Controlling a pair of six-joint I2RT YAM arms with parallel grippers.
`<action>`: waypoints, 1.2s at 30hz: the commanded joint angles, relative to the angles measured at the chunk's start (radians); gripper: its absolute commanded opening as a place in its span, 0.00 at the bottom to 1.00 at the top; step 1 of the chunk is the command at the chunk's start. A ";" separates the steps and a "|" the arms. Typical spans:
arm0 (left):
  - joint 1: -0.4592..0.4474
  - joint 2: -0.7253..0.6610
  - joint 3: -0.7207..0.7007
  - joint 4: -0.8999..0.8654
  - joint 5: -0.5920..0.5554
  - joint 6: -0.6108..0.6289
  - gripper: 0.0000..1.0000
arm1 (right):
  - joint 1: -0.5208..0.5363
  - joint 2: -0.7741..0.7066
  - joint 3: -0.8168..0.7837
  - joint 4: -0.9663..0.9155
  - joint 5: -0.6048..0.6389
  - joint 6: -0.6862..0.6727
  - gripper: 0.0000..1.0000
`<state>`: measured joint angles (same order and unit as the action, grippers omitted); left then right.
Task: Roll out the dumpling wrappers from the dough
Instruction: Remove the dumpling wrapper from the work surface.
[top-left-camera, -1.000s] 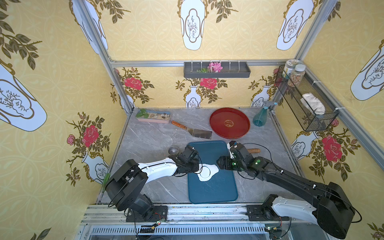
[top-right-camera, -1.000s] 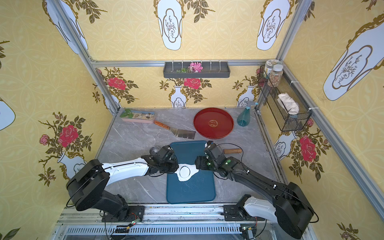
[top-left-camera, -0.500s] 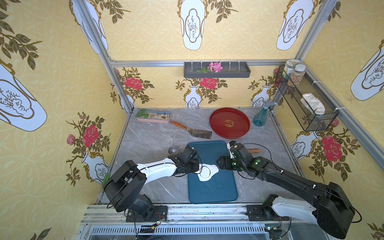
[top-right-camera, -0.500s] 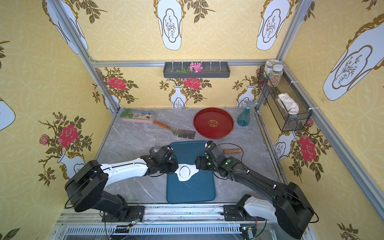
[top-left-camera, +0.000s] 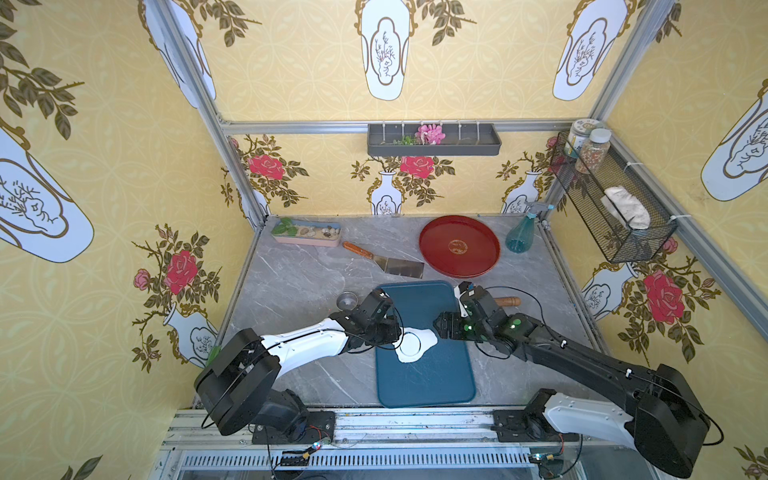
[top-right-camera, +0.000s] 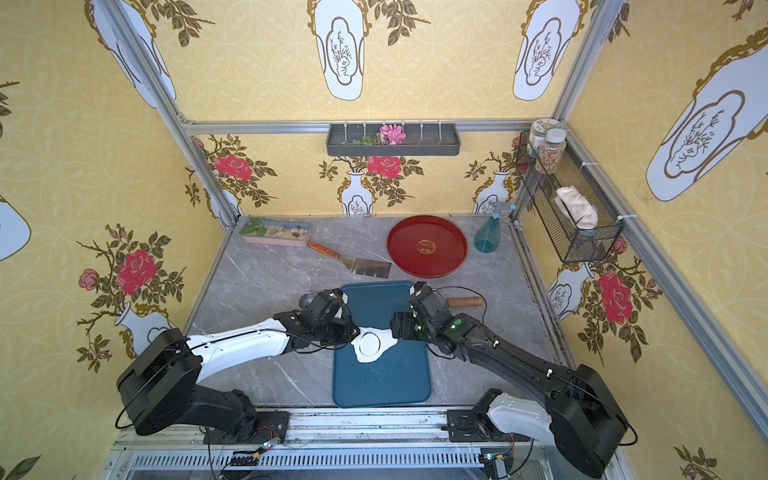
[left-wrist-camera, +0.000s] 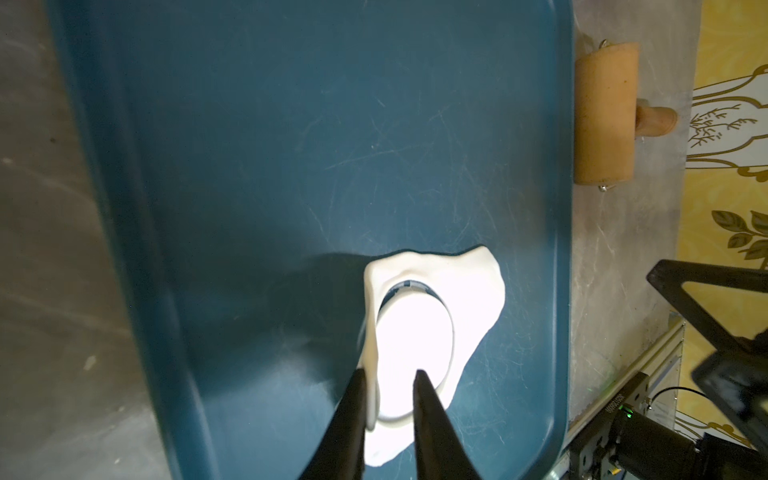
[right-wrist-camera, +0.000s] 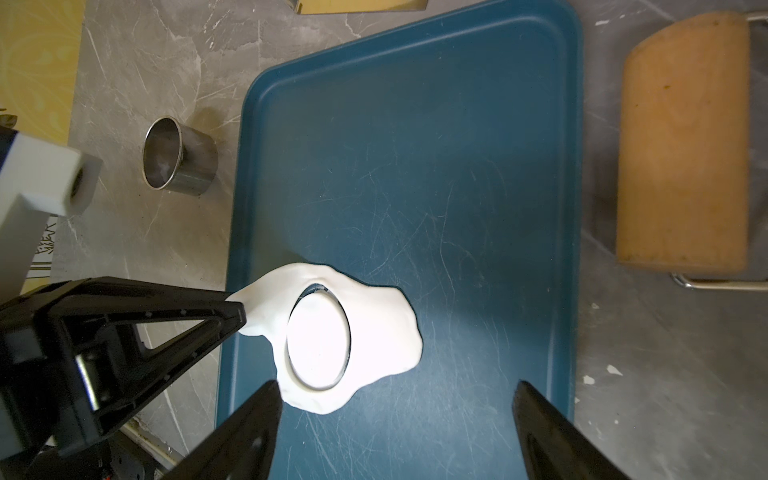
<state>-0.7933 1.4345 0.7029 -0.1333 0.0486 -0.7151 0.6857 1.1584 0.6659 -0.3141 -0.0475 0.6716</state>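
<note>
One round, seemingly smooth wrapper (right-wrist-camera: 318, 340)

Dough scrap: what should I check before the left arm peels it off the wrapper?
1. Left end effector shut on the dough scrap's lifted edge: ok.
2. Dumpling wrapper flat on the blue tray: ok.
3. Wrapper cut free all round: cannot tell; a gap shows only partway.
4. Right end effector open, holding nothing: ok.
5. Steel ring cup off the tray, on the table: ok.
</note>
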 joint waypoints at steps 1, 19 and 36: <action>-0.001 -0.008 -0.007 0.016 0.027 -0.004 0.23 | 0.000 -0.002 -0.001 0.015 0.006 -0.013 0.88; -0.030 -0.039 0.016 0.016 0.076 -0.036 0.23 | 0.000 -0.007 -0.005 0.012 0.008 -0.012 0.88; -0.114 -0.021 0.085 0.015 0.084 -0.071 0.23 | 0.000 -0.048 -0.015 0.003 0.040 -0.004 0.88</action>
<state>-0.8974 1.4025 0.7776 -0.1257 0.1276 -0.7719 0.6853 1.1217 0.6559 -0.3149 -0.0288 0.6724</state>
